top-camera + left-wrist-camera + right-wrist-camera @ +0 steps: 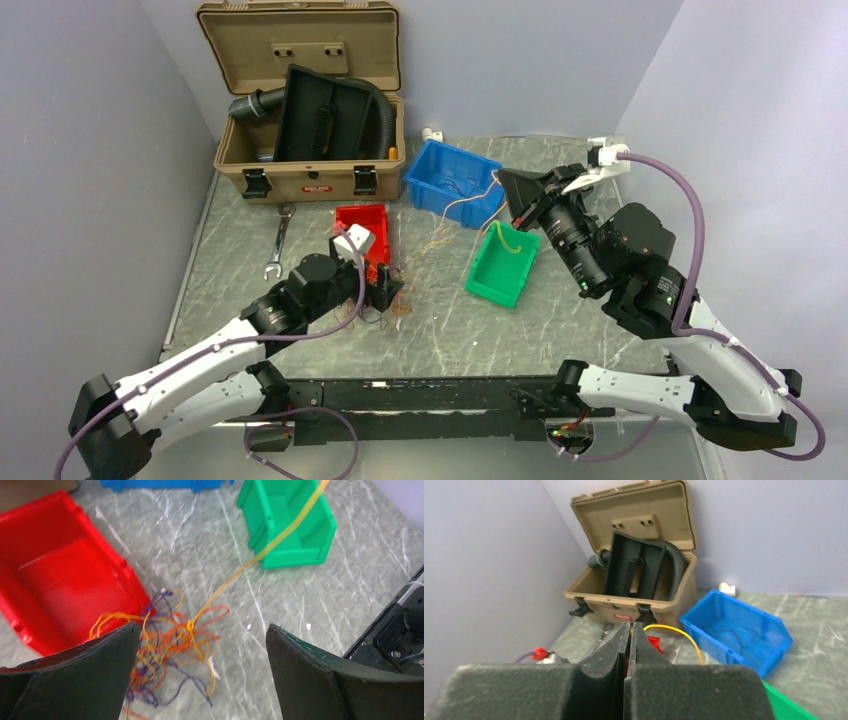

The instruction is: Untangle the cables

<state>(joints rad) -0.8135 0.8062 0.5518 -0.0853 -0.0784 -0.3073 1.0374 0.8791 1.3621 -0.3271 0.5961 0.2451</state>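
Observation:
The cables [167, 647] are a loose tangle of orange, yellow and purple strands on the table beside the red bin [50, 580]; they also show in the top view [402, 300]. My left gripper [202, 630] is open and hovers over the tangle, which lies towards its left finger [100, 665]. In the top view the left gripper [390, 288] is at the front edge of the red bin [362, 222]. One yellow strand [295, 525] runs from the tangle up across the green bin [300, 545]. My right gripper [630, 625] is shut on the yellow strand [679, 631], held above the green bin [503, 268].
A blue bin [455, 180] with thin dark wires stands behind the green one. An open tan case [305, 160] with a black hose is at the back left. A wrench [277, 245] lies left of the red bin. Grey walls close in on both sides.

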